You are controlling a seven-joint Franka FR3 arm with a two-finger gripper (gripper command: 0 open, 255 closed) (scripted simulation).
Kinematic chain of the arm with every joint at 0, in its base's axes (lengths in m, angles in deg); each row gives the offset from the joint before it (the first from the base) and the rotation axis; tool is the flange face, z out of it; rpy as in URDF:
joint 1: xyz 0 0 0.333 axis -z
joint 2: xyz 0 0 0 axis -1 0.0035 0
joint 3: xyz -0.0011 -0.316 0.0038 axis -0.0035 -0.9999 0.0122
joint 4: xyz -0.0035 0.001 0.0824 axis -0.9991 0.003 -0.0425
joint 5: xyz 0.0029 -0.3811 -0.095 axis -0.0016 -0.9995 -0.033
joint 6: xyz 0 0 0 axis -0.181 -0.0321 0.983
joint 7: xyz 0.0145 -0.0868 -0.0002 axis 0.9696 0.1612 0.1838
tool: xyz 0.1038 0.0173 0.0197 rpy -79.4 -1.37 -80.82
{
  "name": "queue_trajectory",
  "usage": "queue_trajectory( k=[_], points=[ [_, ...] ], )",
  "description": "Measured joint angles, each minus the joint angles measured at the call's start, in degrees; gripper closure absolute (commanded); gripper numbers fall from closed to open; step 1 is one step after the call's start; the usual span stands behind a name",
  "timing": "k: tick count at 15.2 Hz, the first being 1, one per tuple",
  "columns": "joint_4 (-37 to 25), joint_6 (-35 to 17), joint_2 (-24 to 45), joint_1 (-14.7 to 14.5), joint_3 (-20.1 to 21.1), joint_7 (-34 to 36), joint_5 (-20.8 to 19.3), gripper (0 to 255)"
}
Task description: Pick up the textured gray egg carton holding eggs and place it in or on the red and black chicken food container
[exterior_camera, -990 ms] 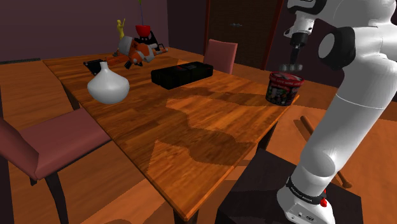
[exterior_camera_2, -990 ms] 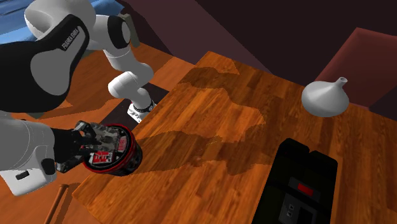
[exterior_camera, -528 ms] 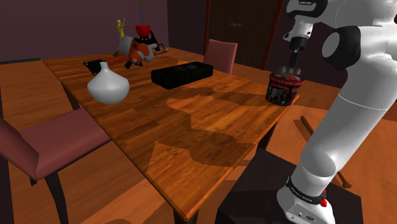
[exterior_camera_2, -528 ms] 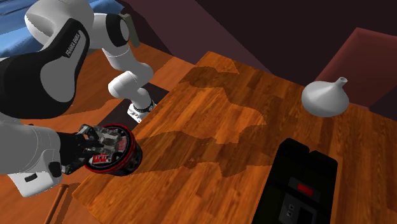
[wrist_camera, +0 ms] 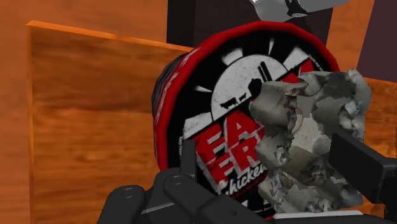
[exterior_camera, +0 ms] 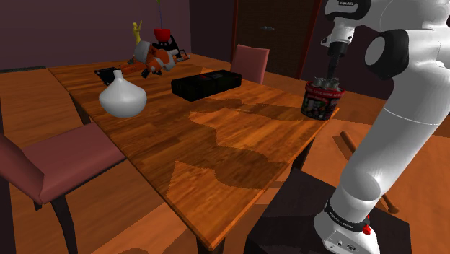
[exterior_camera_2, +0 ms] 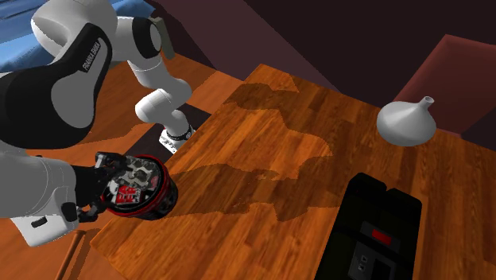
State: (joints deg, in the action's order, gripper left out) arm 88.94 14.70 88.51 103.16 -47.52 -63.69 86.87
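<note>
Evidently, from the shoulder view, the end effector (exterior_camera: 332, 74) hung straight down over the red and black chicken food container (exterior_camera: 321, 103), which stood near the table's (exterior_camera: 216, 137) edge closest to the arm, and the mottled gray egg carton (exterior_camera: 328, 84) lay on the container's lid. In the second exterior view the end effector (exterior_camera_2: 102, 184) reached in over the same container (exterior_camera_2: 147, 199), and the carton (exterior_camera_2: 139, 169) showed as a rough gray patch on the lid, toward the rim and not at the middle. The wrist view was the clearest: the carton (wrist_camera: 315, 137) rested on the printed lid of the container (wrist_camera: 222, 114) inside the spread end effector (wrist_camera: 270, 162). One finger (wrist_camera: 362, 168) lay against the carton's side, while bare lid showed between the other finger (wrist_camera: 188, 175) and the carton, so the carton looked set down, not pinched. Its crumpled, thin-looking walls suggested a light thing that would give under pressure, and its rough surface would likely not slip in a grasp. The eggs inside would make it fragile. A sound hold would be across its narrower width near the middle of its length, with a gentle squeeze. Because it sat off-centre on the round lid, a nudge on withdrawal might tip it over the rim.
</note>
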Motion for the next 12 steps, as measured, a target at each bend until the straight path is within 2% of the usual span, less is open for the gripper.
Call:
queue_trajectory(
  k=[2,6,12],
  points=[
    [-1.98,1.1,1.3,0.39,-0.43,-0.65,0.71,0],
    [-14.25,8.65,8.55,3.82,-2.44,-4.29,5.04,0],
    [-16.92,10.15,10.41,4.92,-2.71,-5.22,6.16,0]
  ],
)
